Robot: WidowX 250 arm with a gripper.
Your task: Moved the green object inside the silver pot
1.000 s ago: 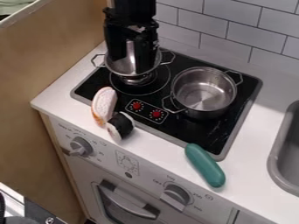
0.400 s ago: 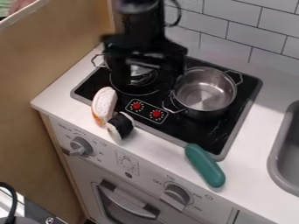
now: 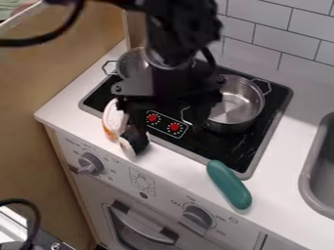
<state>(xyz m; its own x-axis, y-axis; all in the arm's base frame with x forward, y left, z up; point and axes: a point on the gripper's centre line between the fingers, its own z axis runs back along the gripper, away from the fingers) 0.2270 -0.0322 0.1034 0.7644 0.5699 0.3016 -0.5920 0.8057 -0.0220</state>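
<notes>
The arm [image 3: 182,29], cut off by the top edge, hides part of the left pot [image 3: 130,63]. The gripper [image 3: 168,128] covers bits of the right pot [image 3: 242,105], stove [image 3: 228,144], bread [image 3: 114,119] and roll [image 3: 132,143]. The sink [image 3: 306,171] is cut off at right, the oven [image 3: 103,213] at the bottom

Teal-green object [image 3: 229,184], silver pot [image 3: 239,101], red knobs [image 3: 174,127], white counter [image 3: 287,171].
</notes>
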